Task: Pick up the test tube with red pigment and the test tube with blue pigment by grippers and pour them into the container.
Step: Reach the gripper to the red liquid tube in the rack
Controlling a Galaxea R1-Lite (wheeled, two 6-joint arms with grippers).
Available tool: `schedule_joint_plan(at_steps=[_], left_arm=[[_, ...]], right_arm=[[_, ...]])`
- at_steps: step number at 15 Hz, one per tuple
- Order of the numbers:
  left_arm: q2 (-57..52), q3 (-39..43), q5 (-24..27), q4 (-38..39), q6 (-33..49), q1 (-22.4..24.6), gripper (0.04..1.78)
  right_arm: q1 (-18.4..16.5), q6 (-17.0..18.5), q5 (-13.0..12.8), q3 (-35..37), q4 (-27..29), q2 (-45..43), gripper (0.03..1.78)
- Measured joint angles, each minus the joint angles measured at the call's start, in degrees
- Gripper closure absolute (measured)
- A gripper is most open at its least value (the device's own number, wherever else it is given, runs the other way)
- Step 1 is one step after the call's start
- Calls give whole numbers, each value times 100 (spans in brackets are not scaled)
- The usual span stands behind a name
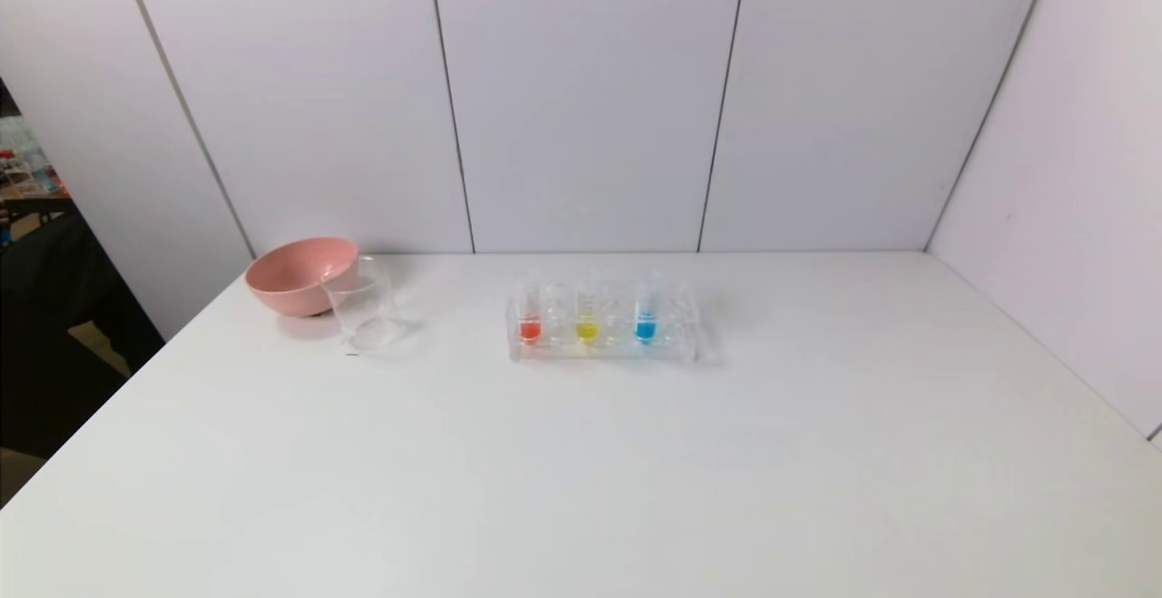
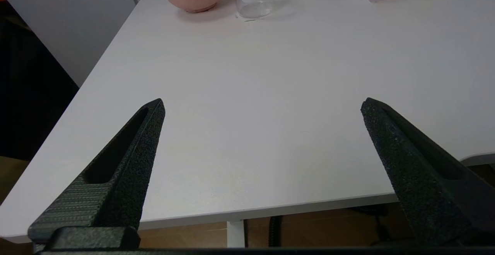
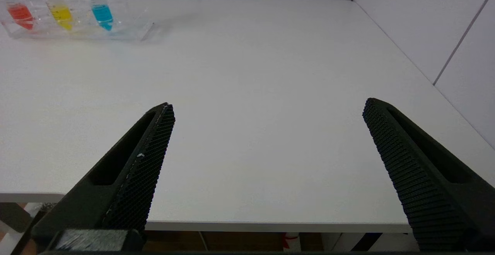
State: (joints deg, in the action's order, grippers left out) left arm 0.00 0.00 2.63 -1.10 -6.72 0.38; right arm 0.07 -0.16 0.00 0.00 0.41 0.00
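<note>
Bright, even, diffuse light. Soft faint shadows right of pink bowl and rack on surface. No harsh glare. Head view slightly soft; wrist views sharp.

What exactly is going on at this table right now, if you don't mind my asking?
Nothing is being handled yet. The left gripper and right gripper both hang open at the table's near edge. The red tube and blue tube stand in the rack, a yellow tube between them. The beaker stands by the pink bowl.
</note>
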Motion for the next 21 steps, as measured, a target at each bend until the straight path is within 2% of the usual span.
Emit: schedule_joint_plan(at_steps=[14,16,21], left_arm=[[0,-16,-84,102,273,-20,5],[0,-258,30,17,350,-22,5],[105,-1118,433,-811,405,-22,5]], right_arm=[[2,0,0,0,2,0,4],[0,0,0,0,2,0,4],[0,0,2,0,2,0,4]])
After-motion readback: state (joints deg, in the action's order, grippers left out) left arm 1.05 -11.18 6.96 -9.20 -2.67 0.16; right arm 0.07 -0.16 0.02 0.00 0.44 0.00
